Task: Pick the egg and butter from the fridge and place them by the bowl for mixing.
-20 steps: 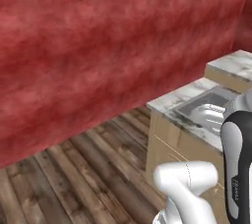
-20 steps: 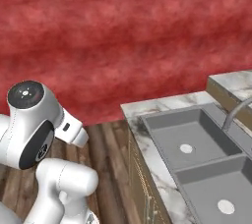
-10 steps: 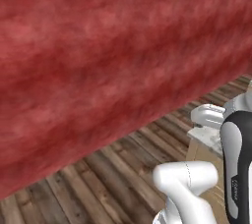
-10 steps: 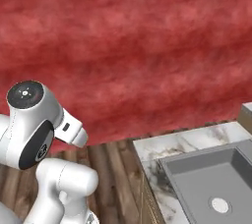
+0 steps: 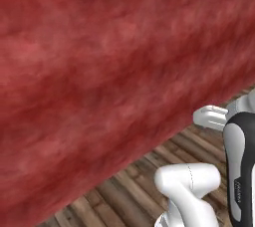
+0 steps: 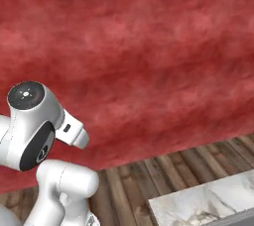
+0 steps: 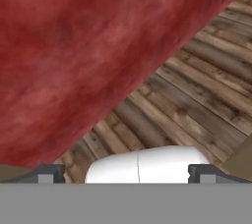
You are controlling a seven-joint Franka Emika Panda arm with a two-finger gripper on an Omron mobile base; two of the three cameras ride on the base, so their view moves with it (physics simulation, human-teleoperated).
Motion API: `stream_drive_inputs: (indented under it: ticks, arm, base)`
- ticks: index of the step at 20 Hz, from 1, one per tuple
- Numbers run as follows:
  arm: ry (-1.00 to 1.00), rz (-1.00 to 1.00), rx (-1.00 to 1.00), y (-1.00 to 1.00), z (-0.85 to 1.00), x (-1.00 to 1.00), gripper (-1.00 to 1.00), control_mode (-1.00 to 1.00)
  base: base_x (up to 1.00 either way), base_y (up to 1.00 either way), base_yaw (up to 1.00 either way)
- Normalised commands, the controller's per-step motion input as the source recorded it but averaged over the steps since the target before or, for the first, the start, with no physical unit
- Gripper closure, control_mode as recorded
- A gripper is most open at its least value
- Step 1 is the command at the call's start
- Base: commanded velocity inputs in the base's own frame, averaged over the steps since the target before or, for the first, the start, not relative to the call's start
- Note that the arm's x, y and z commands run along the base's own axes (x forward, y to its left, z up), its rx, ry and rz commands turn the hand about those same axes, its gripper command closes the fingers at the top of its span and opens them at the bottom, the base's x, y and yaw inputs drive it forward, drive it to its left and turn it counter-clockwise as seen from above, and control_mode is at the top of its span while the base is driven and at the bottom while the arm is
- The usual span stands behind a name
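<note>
Red wall (image 5: 99,71) is facing the robot, with wooden floor (image 7: 197,100) lying below it. Marble tabletop (image 6: 208,202) corner is peeking in low. Gripper (image 7: 126,173) jaws are standing wide apart, holding nothing.

Wall (image 6: 139,61) behind floor (image 6: 173,170); counter (image 6: 208,205) right.

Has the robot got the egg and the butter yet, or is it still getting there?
Nothing looks done yet. The gripper is open with nothing between its fingertips. Ahead of it are a red wall and a wooden floor, and a corner of marble counter shows in the right base view. No fridge, egg, butter or bowl is in sight, so finding the fridge, picking both and placing them by the bowl is all still left.
</note>
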Motion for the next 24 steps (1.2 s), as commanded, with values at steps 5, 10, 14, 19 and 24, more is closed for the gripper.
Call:
stream_drive_inputs:
  ticks: [5, 10, 14, 19, 24]
  arm:
    - [0.0, 0.0, 0.0, 0.0, 0.0, 0.0, -1.0, 1.0]
    - [0.0, 0.0, 0.0, 0.0, 0.0, 0.0, -1.0, 1.0]
    - [0.0, 0.0, 0.0, 0.0, 0.0, 0.0, -1.0, 1.0]
    - [0.0, 0.0, 0.0, 0.0, 0.0, 0.0, -1.0, 1.0]
    - [0.0, 0.0, 0.0, 0.0, 0.0, 0.0, -1.0, 1.0]
  base:
    - [1.0, 0.22, -0.39]
    - [1.0, 0.15, -0.52]
    - [1.0, 0.11, -0.6]
    - [1.0, 0.01, -0.61]
    - [1.0, -0.06, -0.6]
